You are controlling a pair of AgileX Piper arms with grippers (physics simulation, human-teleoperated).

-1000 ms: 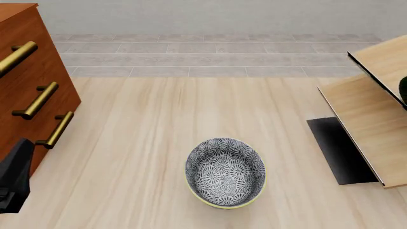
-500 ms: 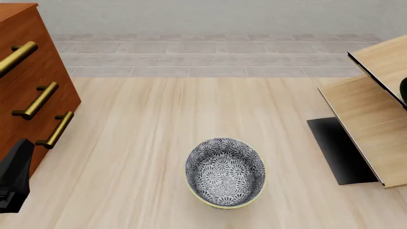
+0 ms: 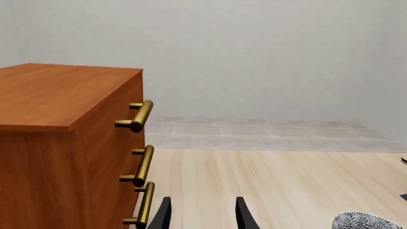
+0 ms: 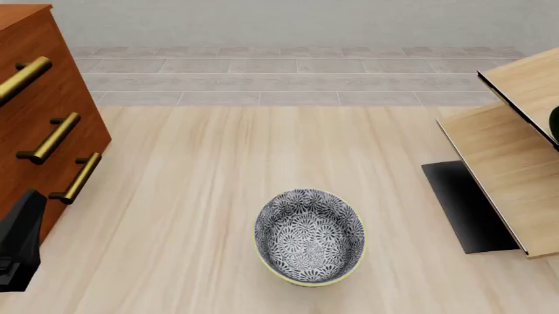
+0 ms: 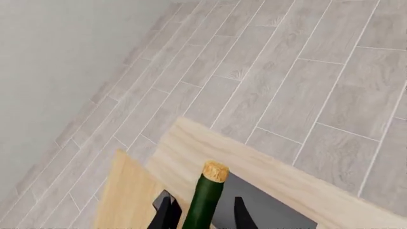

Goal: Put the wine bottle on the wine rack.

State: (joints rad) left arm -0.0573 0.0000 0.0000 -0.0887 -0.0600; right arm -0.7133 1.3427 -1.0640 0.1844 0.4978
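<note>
In the right wrist view the dark green wine bottle (image 5: 202,202) with its tan cork (image 5: 215,171) stands between the fingers of my right gripper (image 5: 203,212), which is open around its body. It rests on the pale-wood wine rack (image 5: 127,195), over the rack's black base plate (image 5: 267,212). In the front view the rack (image 4: 511,163) is at the right edge, and only a green sliver of the bottle (image 4: 554,121) shows there. My left gripper (image 3: 202,217) is open and empty, low beside the cabinet.
A reddish-brown drawer cabinet (image 4: 35,118) with brass handles stands at the left and also shows in the left wrist view (image 3: 64,143). A patterned grey-white bowl (image 4: 309,237) sits in the middle front. Part of my left arm (image 4: 18,242) shows at the lower left.
The green sliver of the bottle at the front view's right edge has shrunk slightly towards the right. The left arm and the bowl have not moved.
</note>
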